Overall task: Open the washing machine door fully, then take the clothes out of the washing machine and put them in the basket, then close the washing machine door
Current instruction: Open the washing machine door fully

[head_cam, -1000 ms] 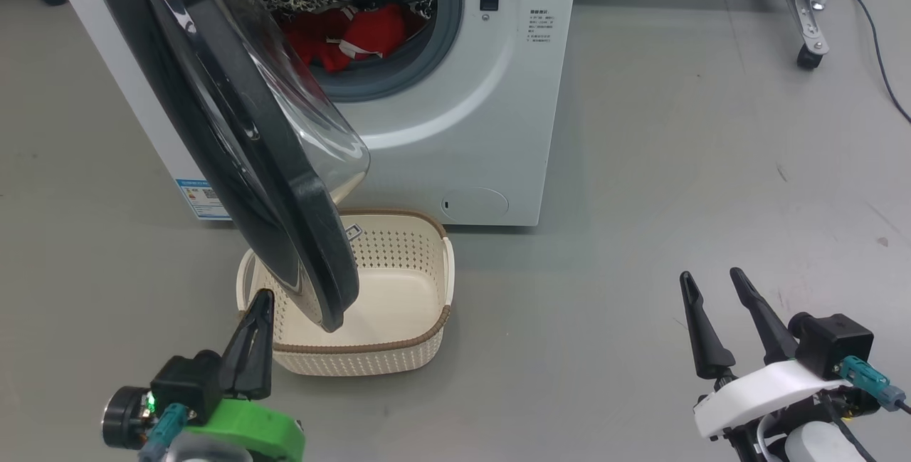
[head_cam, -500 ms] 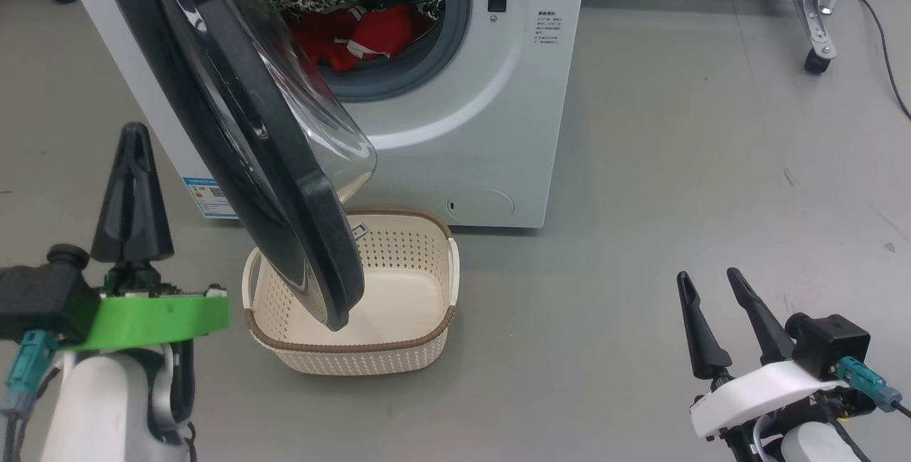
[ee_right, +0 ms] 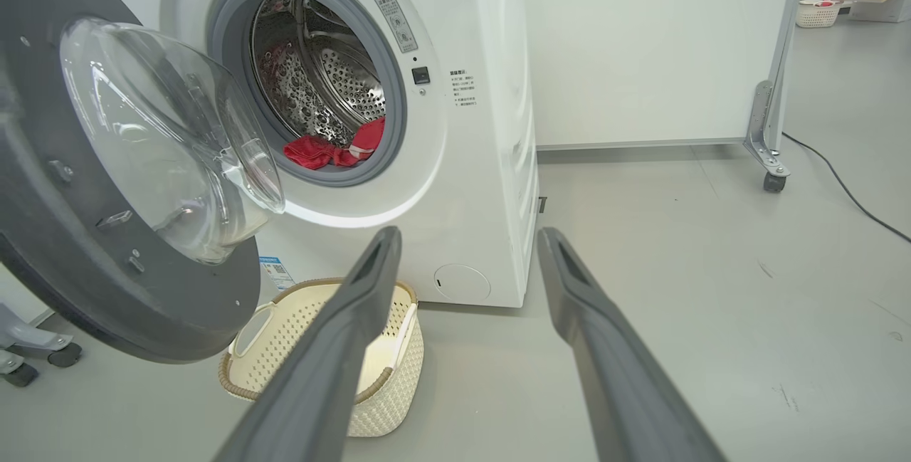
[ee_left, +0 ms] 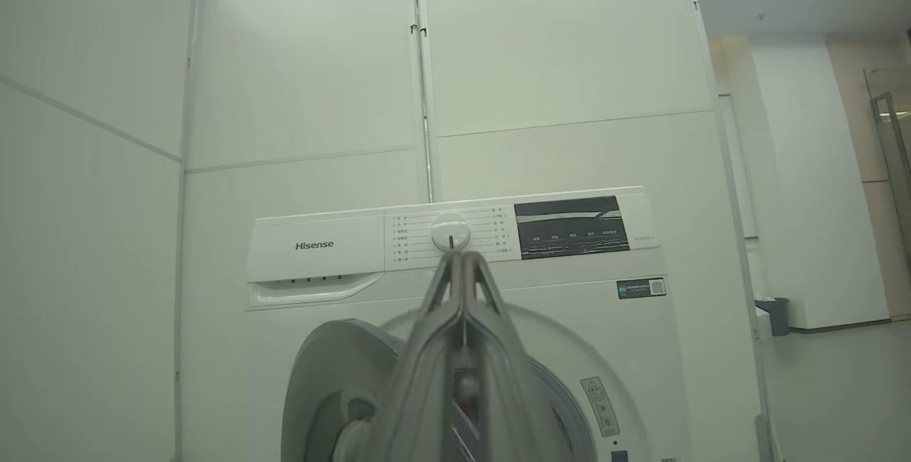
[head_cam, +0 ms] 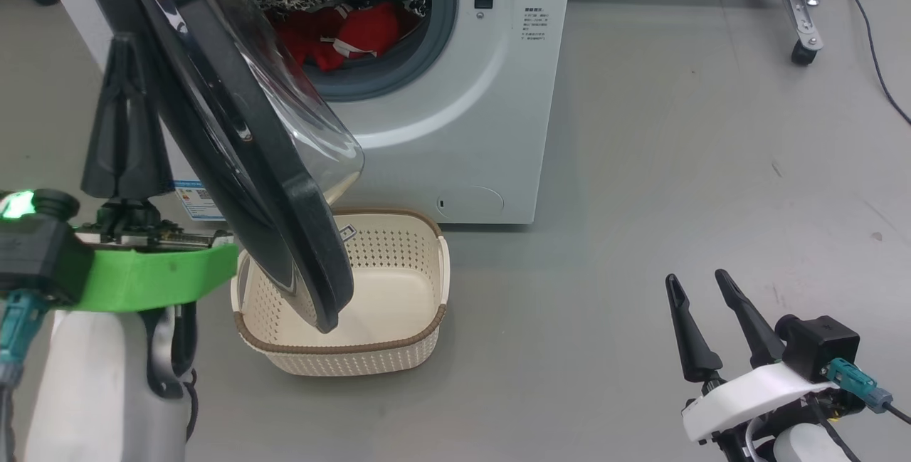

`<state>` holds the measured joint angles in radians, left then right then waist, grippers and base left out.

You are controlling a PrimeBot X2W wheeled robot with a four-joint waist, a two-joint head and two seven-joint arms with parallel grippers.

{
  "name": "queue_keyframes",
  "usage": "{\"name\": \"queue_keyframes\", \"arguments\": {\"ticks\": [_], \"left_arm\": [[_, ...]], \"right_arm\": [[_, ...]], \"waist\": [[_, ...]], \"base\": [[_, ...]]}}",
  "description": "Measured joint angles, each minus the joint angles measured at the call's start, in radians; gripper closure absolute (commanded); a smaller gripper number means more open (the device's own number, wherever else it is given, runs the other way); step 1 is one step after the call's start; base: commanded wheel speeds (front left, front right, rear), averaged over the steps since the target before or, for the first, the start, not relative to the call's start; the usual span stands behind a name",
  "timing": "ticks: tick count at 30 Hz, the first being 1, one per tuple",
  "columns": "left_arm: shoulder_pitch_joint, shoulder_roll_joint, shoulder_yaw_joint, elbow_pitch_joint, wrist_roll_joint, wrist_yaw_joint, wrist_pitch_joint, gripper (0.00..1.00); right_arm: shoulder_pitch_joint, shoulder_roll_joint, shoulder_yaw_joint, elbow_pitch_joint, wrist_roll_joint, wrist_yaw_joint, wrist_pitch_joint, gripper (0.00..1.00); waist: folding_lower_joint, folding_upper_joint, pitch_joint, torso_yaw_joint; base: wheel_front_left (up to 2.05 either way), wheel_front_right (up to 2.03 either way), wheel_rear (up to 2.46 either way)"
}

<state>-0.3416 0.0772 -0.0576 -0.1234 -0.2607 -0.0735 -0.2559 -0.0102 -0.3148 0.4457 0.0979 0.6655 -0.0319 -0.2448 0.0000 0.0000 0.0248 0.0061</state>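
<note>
1. Far left in the head view, the left gripper (head_cam: 126, 49) is pinched shut on nothing. Its fingers point up just beside the outer face of the washing machine door (head_cam: 306, 248); can't tell if they touch.
2. The door's only partway open, with its black rim hanging over the basket (head_cam: 398, 337). A shove from that outer side would probably swing it shut. The arm likely needs to come round the free edge and nudge the inner rim leftwards, slowly, staying off the glass.
3. The basket sits on the floor just in front of the washing machine (head_cam: 484, 127) and looks empty.
4. The clothes (head_cam: 356, 31) lie red in the bottom of the drum.
5. Lower right, the right gripper (head_cam: 696, 277) has its fingers spread and holds nothing, well apart from everything. It's fine waiting there.
</note>
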Motion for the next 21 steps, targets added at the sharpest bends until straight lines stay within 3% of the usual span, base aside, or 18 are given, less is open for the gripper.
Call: {"name": "queue_keyframes", "arguments": {"ticks": [11,21], "left_arm": [[-0.023,-0.006,-0.183,0.065,0.012,-0.029,0.125,1.00],[0.010,-0.019,-0.271,0.203,0.001,-0.035,0.268,1.00]], "right_arm": [[-0.003,0.012,0.009,0.006,-0.007,0.004,0.000,0.00],[-0.011,0.022,-0.003,0.011,-0.007,0.012,0.000,0.00]], "waist": [[0.0000,0.0000,0.017,-0.048],[0.0000,0.0000,0.038,-0.089]], "base": [[0.00,0.00,0.00],[0.00,0.00,0.00]]}}
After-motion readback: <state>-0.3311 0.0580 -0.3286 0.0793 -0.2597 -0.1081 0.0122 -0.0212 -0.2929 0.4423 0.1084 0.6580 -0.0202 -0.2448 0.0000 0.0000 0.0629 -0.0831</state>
